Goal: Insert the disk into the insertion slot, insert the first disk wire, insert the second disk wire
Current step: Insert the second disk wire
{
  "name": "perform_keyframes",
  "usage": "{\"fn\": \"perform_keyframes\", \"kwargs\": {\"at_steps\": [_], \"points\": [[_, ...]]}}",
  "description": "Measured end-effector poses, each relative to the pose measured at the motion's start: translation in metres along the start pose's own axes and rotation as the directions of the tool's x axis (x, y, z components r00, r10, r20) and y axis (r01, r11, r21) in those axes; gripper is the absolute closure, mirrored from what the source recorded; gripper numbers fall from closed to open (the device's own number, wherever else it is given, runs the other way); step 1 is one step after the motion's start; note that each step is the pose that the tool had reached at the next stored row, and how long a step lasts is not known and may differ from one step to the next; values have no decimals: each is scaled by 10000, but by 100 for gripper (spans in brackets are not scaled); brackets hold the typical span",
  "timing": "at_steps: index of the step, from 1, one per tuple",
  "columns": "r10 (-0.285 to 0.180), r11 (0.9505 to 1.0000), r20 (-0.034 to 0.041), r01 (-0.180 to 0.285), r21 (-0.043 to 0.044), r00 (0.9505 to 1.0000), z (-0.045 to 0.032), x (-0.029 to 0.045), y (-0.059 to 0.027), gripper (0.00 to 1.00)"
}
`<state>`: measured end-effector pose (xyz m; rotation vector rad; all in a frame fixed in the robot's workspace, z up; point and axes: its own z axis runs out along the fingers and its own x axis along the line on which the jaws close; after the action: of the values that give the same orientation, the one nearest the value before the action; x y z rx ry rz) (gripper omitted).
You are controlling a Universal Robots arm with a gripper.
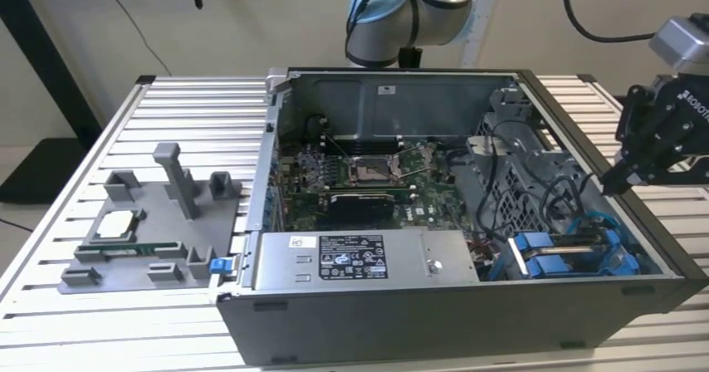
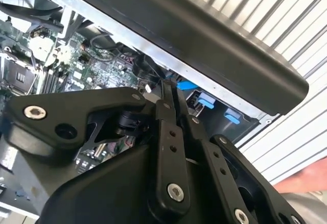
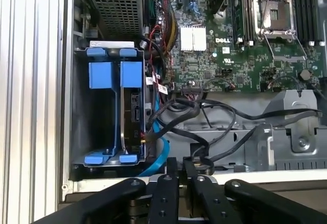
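disk (image 3: pixel 134 116) is seen seated in the insertion slot (image 3: pixel 80 106), clipped in its blue carrier (image 3: pixel 131 74), just ahead of the claw (image 3: pixel 180 163). the claw's fingers are drawn together, with a black wire held between them. the wire runs from the claw into the case; only the second wire step is judged undone.
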<state>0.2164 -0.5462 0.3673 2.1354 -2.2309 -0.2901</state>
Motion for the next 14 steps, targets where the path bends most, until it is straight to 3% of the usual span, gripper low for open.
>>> {"fn": "perform_keyframes", "kwargs": {"at_steps": [3, 6, 14], "points": [[-16, 10000, 101, 16, -6, 9999, -41, 2, 37, 100], [-25, 10000, 157, 25, -8, 9999, -80, 1, 98, 100], [-29, 10000, 179, 29, -5, 9998, -171, -3, 261, 100]]}}
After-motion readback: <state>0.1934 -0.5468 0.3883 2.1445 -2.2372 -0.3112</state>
